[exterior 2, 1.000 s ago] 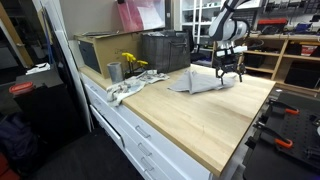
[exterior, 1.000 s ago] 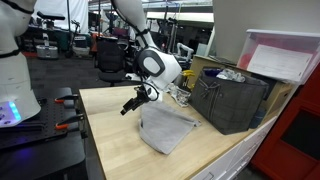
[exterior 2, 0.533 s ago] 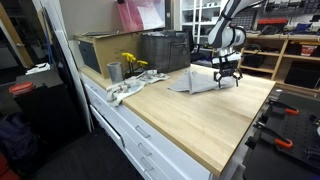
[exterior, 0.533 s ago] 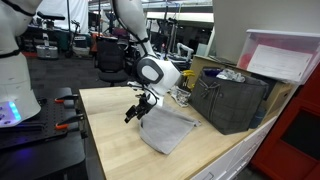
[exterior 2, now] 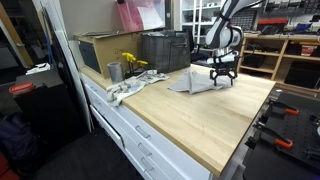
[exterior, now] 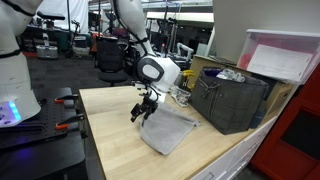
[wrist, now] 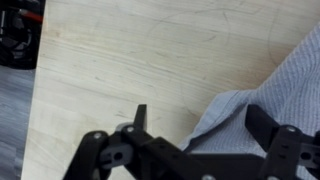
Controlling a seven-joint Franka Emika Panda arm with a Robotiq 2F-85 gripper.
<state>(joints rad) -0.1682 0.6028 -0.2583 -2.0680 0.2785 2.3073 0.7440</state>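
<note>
A grey-blue cloth (exterior: 165,130) lies folded on the wooden table (exterior: 110,140); it also shows as the cloth (exterior 2: 195,83) and, close up, the cloth (wrist: 270,95). My gripper (exterior: 143,110) hangs just above the cloth's near corner, fingers pointing down. In the wrist view the gripper (wrist: 200,125) is open: one finger (wrist: 138,118) stands over bare wood, the other finger (wrist: 265,122) over the fabric, and the cloth's edge lies between them. Nothing is held. The gripper (exterior 2: 224,78) sits at the cloth's near end.
A dark fabric container (exterior: 232,98) with clutter stands beside the cloth. A metal cup (exterior 2: 114,72), yellow-handled tools (exterior 2: 131,62) and a white rag (exterior 2: 128,89) sit near the table's other end. A cardboard box (exterior 2: 100,50) stands behind them.
The gripper has moved across the table toward the cloth and lowered over its corner. Its jaws stayed open. The cloth has not moved.
</note>
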